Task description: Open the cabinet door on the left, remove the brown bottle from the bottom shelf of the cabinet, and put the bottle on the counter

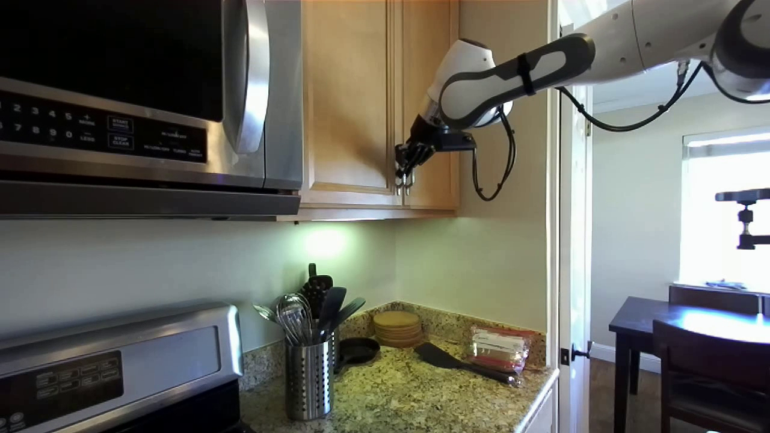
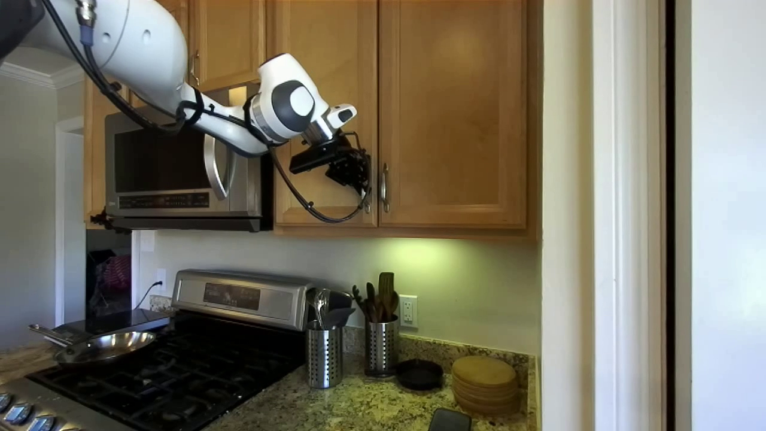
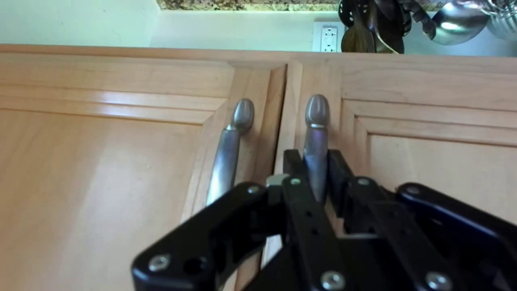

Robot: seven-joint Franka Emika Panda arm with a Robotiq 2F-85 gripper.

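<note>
In the wrist view, the jaws of the gripper (image 3: 315,161) stood nearly together, with only the handle (image 3: 316,135) between the black fingers (image 3: 338,178), just above its lower tip. The bar was brushed metal, swelling to a rounded, acorn-like end; it looked hard and smooth, and could slide in the grip under a slanting pull. Its cabinet door (image 3: 436,169) was closed: honey-coloured panelled wood with a satin sheen, probably rigid and easy to swing, best drawn out in an arc by that handle. The matching door (image 3: 93,182) carried a second bar (image 3: 225,161) close by.

In an exterior view, the counter (image 1: 391,397) was speckled granite, hard enough to call for a gentle setting-down. On it stood a perforated steel utensil holder (image 1: 308,385), with a stack of tan discs (image 1: 397,328) and a crinkled clear packet (image 1: 499,349) farther back.

In an exterior view, both panels of the cabinet (image 2: 413,120) stood closed, so the brown bottle was out of sight, presumably behind the held door on the bottom shelf. Its material could not be told; it would likely prove light, stiff and slick, possibly breakable, and best taken round the middle of its body
</note>
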